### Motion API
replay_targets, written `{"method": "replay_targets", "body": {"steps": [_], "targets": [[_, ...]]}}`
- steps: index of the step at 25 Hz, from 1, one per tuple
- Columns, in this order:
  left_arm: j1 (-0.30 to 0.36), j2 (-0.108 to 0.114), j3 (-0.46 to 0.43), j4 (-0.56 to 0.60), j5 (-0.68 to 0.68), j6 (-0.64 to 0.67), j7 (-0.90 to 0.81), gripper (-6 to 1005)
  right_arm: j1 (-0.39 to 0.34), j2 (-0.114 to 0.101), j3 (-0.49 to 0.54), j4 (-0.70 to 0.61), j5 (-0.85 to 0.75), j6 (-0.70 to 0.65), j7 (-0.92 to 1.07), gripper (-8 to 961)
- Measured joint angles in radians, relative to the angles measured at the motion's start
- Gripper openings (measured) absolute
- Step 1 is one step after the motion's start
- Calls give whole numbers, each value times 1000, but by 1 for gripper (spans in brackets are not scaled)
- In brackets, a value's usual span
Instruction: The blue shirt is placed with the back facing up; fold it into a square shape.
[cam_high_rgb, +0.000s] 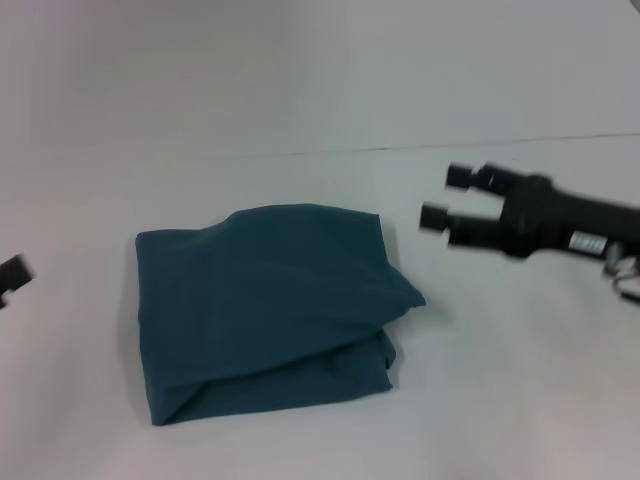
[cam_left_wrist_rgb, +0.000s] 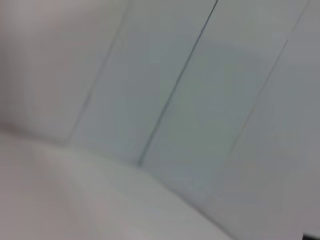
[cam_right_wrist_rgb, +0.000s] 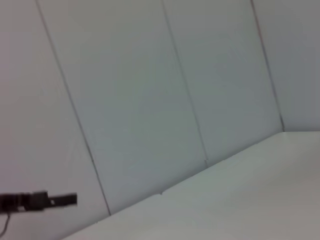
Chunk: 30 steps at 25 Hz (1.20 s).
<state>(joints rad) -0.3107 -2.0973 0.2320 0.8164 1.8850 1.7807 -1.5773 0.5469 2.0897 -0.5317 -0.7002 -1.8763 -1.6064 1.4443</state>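
blue shirt on table, grippers flanking

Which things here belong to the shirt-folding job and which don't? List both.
Job:
- blue shirt, folded into a rough square
- right pincer, open, beside the shirt, holding nothing
- left pincer, at the view's left edge

Not part of it:
- white table
- panelled wall

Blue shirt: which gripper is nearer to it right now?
Right. The right gripper hangs open just off the blue shirt, touching nothing. The left gripper barely shows at the frame's edge, farther off.
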Motion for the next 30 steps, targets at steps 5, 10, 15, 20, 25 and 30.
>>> {"method": "replay_targets", "body": {"steps": [5, 10, 15, 20, 25, 30], "targets": [[73, -30, -54, -36, -28, 36, 163, 939, -18, 3, -17, 144, -9, 23, -196, 941], [151, -32, -40, -14, 97, 130, 258, 934, -48, -6, -107, 70, -117, -41, -128, 941], [152, -12, -41, 111, 269, 245, 143, 934, -89, 1, -126, -162, -225, -215, 89, 941], [95, 9, -31, 134, 383, 248, 45, 933, -101, 2, -117, -310, -222, -291, 214, 941], [57, 19, 14, 133, 402, 248, -17, 934, -82, 2, -130, -337, -224, -293, 266, 941], [14, 33, 49, 122, 438, 250, -55, 937, -62, 1, -170, -327, -227, -276, 298, 941]]}}
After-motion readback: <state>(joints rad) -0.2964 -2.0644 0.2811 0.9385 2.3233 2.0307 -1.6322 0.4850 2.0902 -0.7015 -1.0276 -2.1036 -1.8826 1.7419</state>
